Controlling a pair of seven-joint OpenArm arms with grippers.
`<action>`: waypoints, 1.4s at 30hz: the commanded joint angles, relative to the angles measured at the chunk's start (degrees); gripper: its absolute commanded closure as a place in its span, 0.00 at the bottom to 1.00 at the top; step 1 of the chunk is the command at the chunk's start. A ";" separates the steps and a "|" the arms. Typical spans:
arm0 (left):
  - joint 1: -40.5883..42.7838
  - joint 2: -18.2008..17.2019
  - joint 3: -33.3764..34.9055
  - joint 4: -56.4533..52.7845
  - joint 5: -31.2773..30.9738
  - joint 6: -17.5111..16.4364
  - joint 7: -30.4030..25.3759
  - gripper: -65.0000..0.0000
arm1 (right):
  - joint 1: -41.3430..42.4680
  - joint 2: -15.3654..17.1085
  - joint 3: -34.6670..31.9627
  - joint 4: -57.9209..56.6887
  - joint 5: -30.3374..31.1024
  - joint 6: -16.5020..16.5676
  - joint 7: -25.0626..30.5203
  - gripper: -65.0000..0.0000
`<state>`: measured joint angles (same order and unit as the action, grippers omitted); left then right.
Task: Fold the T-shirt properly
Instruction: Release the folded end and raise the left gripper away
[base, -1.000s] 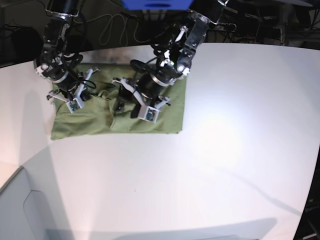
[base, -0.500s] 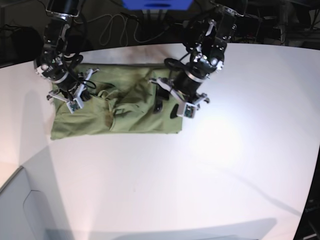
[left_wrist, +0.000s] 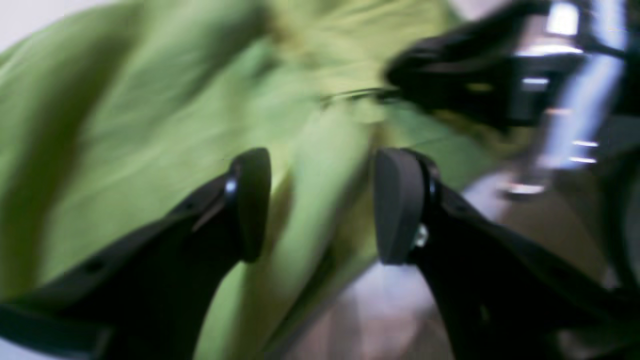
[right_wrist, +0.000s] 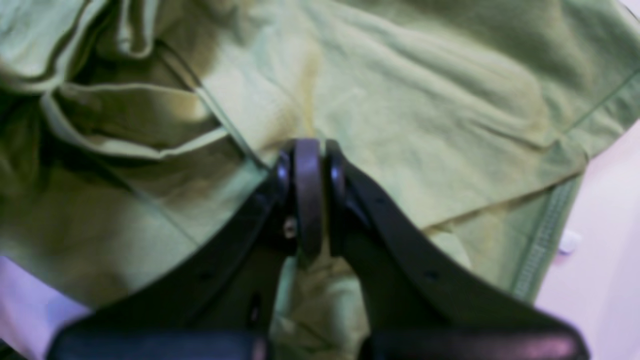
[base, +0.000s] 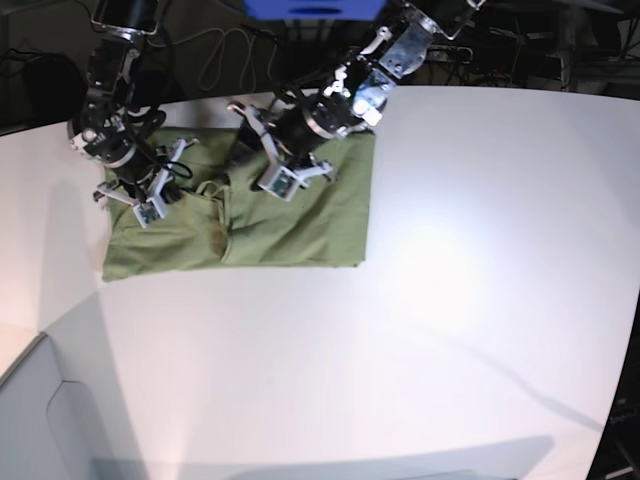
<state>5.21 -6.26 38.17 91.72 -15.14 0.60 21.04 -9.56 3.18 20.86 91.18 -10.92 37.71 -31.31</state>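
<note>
No readable brand, label or print on anything in view.

Base view, left to right: right gripper (base: 150, 195) sits on the left part of the T-shirt (base: 300, 225), which lies spread on the white table (base: 450, 300) at far left. Left gripper (base: 275, 150) is over the shirt's upper middle, near the table's back edge.

Versus half a second ago: the left arm has swung from the shirt's right edge back toward its upper middle. The right arm has not moved. The shirt outline is roughly unchanged.

Right wrist view only: right gripper (right_wrist: 310, 195) has its jaws pressed together, with green cloth bunched around the pads; T-shirt (right_wrist: 400, 100) folds, a hem seam at right and a strip of table (right_wrist: 610, 250) are sharp here, not resolvable from base.

Left wrist view only: left gripper (left_wrist: 320, 205) stands with jaws spread apart, nothing between the fingers (left_wrist: 250, 200), T-shirt (left_wrist: 125, 125) below, heavily motion-blurred.
</note>
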 joint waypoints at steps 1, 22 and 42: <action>-0.51 0.24 1.17 1.60 -0.29 -0.56 -1.39 0.51 | 0.38 0.38 0.10 1.09 0.24 1.10 0.58 1.00; 4.59 -7.06 -21.60 9.86 -0.38 -0.56 -1.74 0.51 | 0.99 0.20 7.05 11.29 0.59 1.10 -1.35 0.36; 7.23 -6.97 -31.71 6.69 -0.38 -0.56 -1.74 0.51 | 7.58 -1.20 18.13 -6.65 0.68 1.10 -1.70 0.17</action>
<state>12.71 -13.17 6.61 97.47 -15.18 0.19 20.88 -2.13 1.54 38.87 83.83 -10.17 37.67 -33.12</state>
